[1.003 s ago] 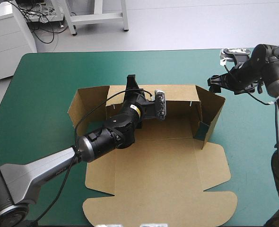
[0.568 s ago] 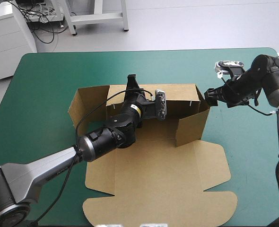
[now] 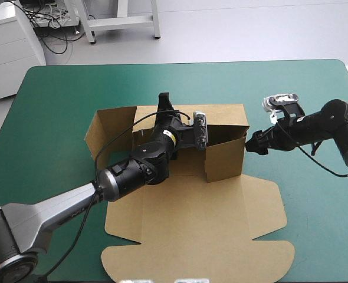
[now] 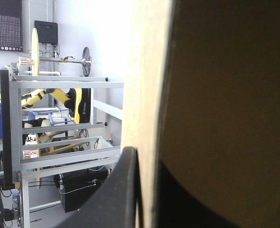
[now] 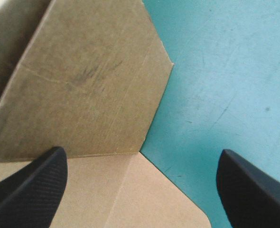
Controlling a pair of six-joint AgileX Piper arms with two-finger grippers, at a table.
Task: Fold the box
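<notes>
The brown box (image 3: 191, 206) lies in the middle of the teal-green table with its back wall (image 3: 221, 115) raised. My left gripper (image 3: 164, 101) is shut on that wall's top edge; in the left wrist view the board edge (image 4: 147, 71) runs between the fingers (image 4: 123, 190). The right side flap (image 3: 224, 156) stands upright, swung inward across the box floor. My right gripper (image 3: 250, 144) is open, its tips just outside that flap. In the right wrist view, the flap (image 5: 83, 80) is just ahead of the gripper (image 5: 140, 185).
The left side flap (image 3: 103, 132) stands half raised and angled outward. The wide lid panel (image 3: 203, 247) lies flat toward the table's front edge. Teal-green cover (image 3: 304, 194) lies beneath and beside the right arm.
My right gripper has moved in toward the box and lower. The right side flap has swung from angled outward to folded inward over the floor. The left arm has not moved.
</notes>
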